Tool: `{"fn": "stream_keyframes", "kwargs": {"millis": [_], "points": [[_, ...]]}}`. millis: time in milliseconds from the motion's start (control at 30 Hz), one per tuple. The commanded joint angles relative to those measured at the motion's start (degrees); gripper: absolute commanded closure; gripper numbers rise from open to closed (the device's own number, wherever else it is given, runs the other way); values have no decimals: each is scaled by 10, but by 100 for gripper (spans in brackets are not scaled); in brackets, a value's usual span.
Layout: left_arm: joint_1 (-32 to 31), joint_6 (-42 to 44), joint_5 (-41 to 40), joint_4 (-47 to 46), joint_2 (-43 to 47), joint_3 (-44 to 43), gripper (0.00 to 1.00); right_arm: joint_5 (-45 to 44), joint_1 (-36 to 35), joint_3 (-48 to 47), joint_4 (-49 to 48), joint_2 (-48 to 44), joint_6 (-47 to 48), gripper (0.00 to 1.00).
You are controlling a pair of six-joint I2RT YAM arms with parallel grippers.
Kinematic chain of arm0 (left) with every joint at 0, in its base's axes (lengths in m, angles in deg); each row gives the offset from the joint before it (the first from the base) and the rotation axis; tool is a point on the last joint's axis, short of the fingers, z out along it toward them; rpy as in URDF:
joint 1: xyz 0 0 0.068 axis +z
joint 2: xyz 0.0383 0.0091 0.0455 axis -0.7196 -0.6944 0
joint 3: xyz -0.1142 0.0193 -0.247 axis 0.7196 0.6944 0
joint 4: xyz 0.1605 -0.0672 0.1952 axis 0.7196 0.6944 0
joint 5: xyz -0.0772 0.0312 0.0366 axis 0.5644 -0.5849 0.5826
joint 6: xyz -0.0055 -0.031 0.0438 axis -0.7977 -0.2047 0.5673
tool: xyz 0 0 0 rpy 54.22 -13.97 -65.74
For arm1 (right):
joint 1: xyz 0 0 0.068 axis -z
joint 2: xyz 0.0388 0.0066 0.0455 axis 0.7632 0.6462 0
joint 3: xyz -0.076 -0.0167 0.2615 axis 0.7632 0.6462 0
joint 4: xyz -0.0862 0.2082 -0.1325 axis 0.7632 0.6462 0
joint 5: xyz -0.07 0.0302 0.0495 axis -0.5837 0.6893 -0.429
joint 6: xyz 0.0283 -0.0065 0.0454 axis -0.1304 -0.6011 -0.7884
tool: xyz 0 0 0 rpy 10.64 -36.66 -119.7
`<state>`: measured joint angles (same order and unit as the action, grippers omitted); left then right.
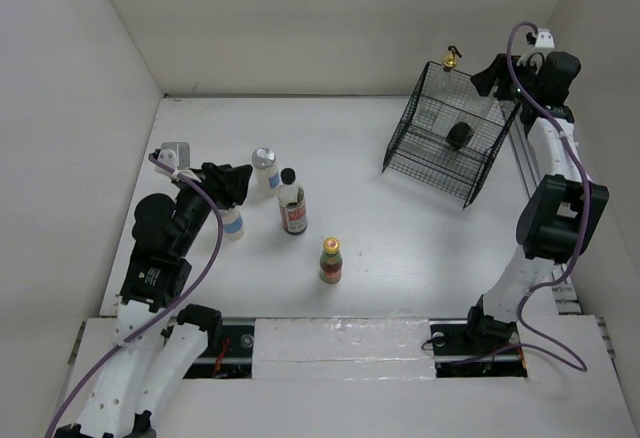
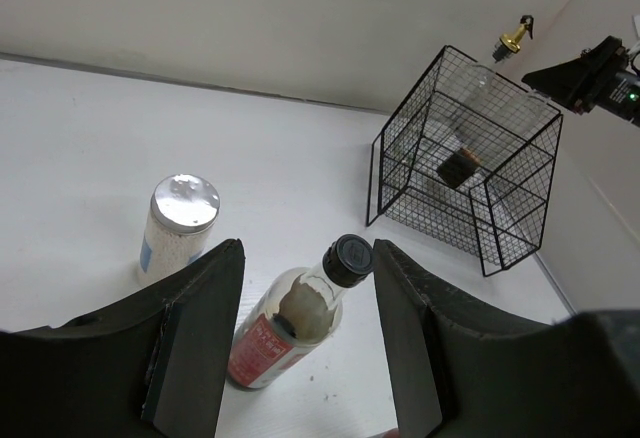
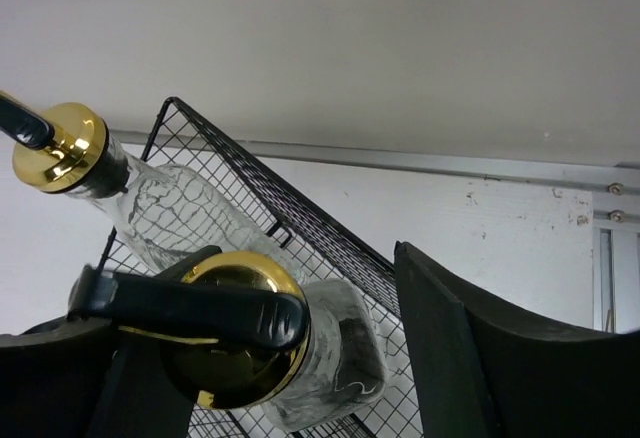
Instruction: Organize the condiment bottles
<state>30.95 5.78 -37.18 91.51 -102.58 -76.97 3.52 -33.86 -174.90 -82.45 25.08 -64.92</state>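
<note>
Two clear glass bottles with gold pourers lean inside the tilted black wire basket (image 1: pixel 432 158). One (image 3: pixel 330 358) sits between the fingers of my right gripper (image 3: pixel 270 308), which is open, with its right finger clear of the glass. The other (image 3: pixel 170 208) lies behind it. On the table stand a dark black-capped, red-labelled bottle (image 1: pixel 292 205), a small yellow-capped bottle (image 1: pixel 330 260) and a white silver-lidded bottle (image 1: pixel 264 167). A second white bottle (image 1: pixel 232 224) is partly hidden under my left arm. My left gripper (image 2: pixel 308 258) is open above the table, and the dark bottle (image 2: pixel 290 323) shows beyond its fingers.
The basket (image 2: pixel 400 173) stands at the back right, close to the right wall and a metal rail (image 3: pixel 560 173). White walls close in the table at the back and on both sides. My right arm (image 1: pixel 550 208) reaches up along the right edge.
</note>
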Motion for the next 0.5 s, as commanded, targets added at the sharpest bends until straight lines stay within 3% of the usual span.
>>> {"fn": "stream_keyframes", "kwargs": {"millis": [0, 467], "points": [[-3, -3, 3, -22, 4, 1, 50, -4, -8, -37, -14, -39, -8, 24], [-3, -3, 3, -22, 9, 1, 50, -23, -18, -74, 3, -85, -8, 7]]}}
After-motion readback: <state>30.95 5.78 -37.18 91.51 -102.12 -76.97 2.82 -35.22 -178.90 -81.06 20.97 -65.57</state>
